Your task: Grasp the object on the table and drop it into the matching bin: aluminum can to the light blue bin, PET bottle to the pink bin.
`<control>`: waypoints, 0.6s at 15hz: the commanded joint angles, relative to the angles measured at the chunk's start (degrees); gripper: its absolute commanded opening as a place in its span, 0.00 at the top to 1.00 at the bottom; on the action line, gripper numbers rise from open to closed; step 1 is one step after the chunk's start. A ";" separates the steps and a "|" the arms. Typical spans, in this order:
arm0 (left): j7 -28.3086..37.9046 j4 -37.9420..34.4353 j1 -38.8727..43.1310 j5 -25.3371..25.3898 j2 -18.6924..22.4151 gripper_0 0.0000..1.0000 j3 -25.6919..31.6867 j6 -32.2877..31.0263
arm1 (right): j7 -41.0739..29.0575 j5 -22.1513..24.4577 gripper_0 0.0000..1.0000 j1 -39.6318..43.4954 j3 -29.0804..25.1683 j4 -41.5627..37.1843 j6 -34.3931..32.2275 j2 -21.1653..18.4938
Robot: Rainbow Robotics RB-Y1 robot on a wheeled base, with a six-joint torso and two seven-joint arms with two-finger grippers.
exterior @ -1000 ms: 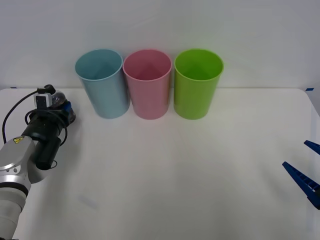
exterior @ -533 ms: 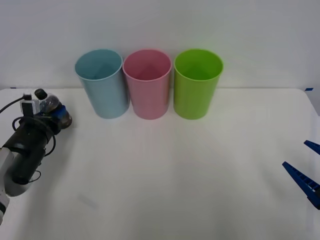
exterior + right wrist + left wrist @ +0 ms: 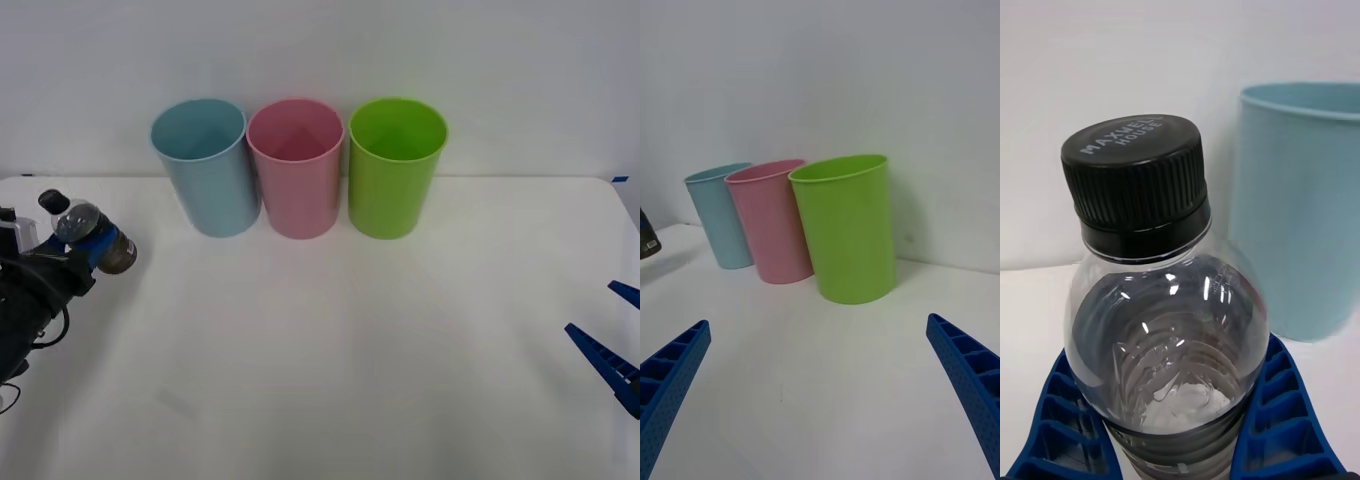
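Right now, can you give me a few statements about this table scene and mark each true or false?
1. The left pincer grips the PET bottle. True.
2. The bottle's cap is white. False: black.
3. The pink bin stands between the light blue bin and the green bin. True.
4. The right pincer is shut on a can. False: it is open and holds nothing.
5. The bottle already lies inside the pink bin. False: it is in the left pincer.
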 commanded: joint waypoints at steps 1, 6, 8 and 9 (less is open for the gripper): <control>-0.29 -8.71 6.31 4.35 3.73 1.00 0.18 -0.12 | 0.00 0.00 0.00 0.00 0.00 0.00 0.00 0.00; -0.56 -21.63 15.54 10.68 7.51 1.00 4.31 0.05 | 0.00 0.00 0.00 0.00 0.00 0.00 0.00 0.00; -0.47 -26.38 17.30 13.14 7.68 1.00 5.02 1.11 | 0.00 0.00 0.00 0.00 0.00 0.00 0.00 0.00; -0.47 -29.11 18.00 14.64 7.95 1.00 5.02 2.34 | 0.00 0.00 0.00 0.00 0.00 0.00 0.00 0.00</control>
